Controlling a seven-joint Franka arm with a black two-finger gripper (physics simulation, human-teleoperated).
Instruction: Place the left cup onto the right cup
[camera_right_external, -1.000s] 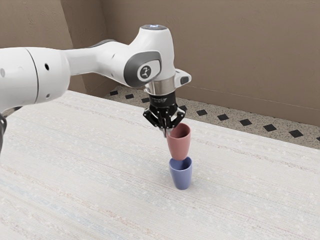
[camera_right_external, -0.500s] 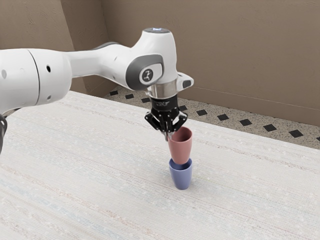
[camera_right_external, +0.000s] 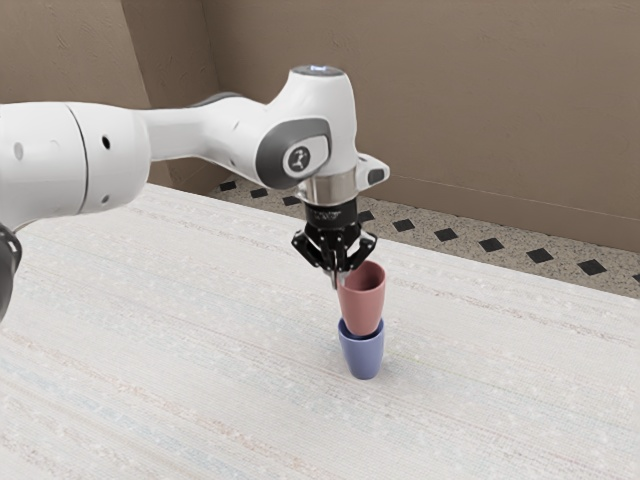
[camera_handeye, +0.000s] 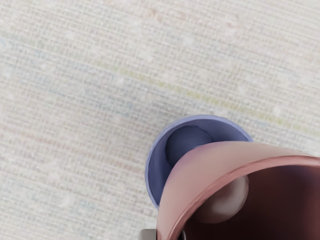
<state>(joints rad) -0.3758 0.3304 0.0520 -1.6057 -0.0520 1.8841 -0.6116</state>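
Your gripper (camera_right_external: 337, 272) is clenched on the rim of the pink cup (camera_right_external: 361, 298), at the side toward the arm. The pink cup's base sits inside the mouth of the blue cup (camera_right_external: 362, 356), which stands upright on the pale woven counter (camera_right_external: 180, 340). From the wrist, the pink cup (camera_handeye: 225, 172) is off-centre, leaving part of the blue cup's (camera_handeye: 156, 165) interior showing. A tiled floor (camera_right_external: 490, 243) lies beyond the counter.

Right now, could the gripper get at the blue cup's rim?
Probably not: the gripper is shut on the pink cup, whose base sits in the mouth of the blue cup, in the way.
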